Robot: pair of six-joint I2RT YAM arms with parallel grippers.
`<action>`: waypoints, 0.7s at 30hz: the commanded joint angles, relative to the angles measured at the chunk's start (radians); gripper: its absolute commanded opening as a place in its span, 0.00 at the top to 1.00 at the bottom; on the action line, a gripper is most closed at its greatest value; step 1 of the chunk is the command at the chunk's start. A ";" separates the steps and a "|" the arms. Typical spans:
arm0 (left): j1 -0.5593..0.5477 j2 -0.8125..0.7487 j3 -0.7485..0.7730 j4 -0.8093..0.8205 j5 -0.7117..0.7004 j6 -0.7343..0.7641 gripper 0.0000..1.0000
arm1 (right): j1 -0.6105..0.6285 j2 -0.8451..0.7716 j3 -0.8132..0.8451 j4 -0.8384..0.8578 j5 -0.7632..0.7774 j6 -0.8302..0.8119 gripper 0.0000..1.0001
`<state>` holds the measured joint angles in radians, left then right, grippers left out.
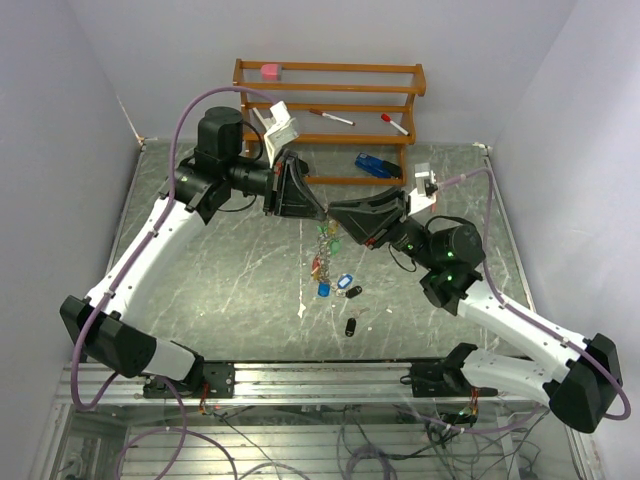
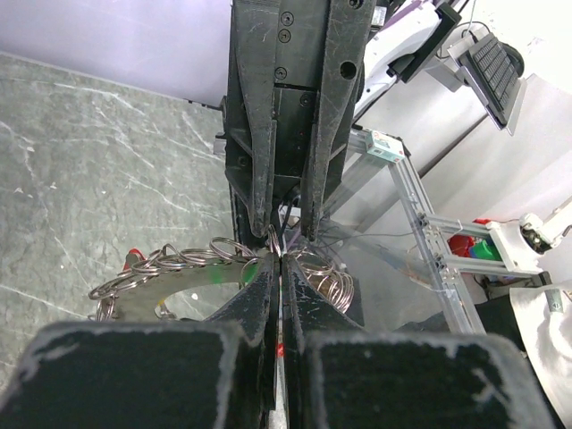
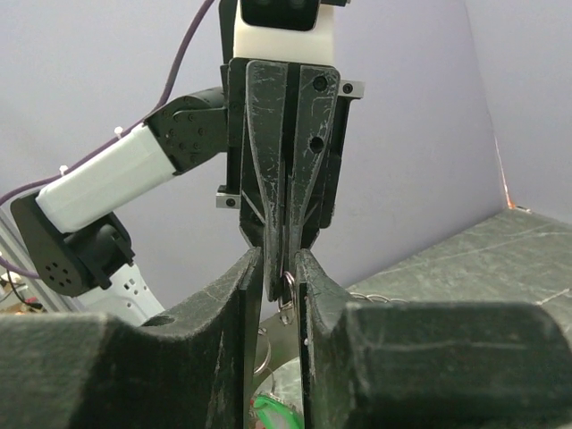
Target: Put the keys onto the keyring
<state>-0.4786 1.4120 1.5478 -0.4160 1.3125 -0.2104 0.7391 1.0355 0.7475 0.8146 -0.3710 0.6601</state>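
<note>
The keyring point(image 1: 325, 248) hangs over the middle of the table, a cluster of red, yellow, green and blue tagged keys dangling from it. My left gripper point(image 1: 320, 211) comes in from the left, shut on the keyring's thin wire; the left wrist view point(image 2: 281, 264) shows coiled rings point(image 2: 179, 261) beside it. My right gripper point(image 1: 334, 211) faces it tip to tip. In the right wrist view point(image 3: 280, 261) its jaws stand narrowly apart around the left gripper's tip and a small ring point(image 3: 288, 284). Loose keys lie below: blue-and-white point(image 1: 344, 281), black point(image 1: 354, 292) and black point(image 1: 351, 326).
A wooden rack point(image 1: 330, 100) stands at the back, with a pink block point(image 1: 270, 71) and two red-capped pens point(image 1: 330, 117) on it. A blue object point(image 1: 377, 165) lies at its foot. Grey walls close in the left, right and back.
</note>
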 commanded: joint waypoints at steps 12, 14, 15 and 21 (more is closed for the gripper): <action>0.002 -0.036 0.002 0.074 0.044 -0.052 0.93 | -0.004 -0.017 0.024 -0.086 -0.046 -0.024 0.87; 0.002 -0.035 -0.003 0.075 0.046 -0.052 0.93 | -0.004 -0.026 0.018 -0.082 -0.041 -0.023 0.89; 0.001 -0.036 -0.006 0.075 0.047 -0.051 0.93 | -0.006 -0.032 0.012 -0.078 -0.033 -0.022 0.88; 0.001 -0.035 -0.010 0.085 0.053 -0.060 0.93 | -0.015 -0.057 0.016 -0.099 -0.027 -0.029 0.87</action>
<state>-0.4786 1.4086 1.5383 -0.3859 1.3251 -0.2451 0.7326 1.0008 0.7506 0.7265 -0.3954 0.6468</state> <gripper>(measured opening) 0.071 0.143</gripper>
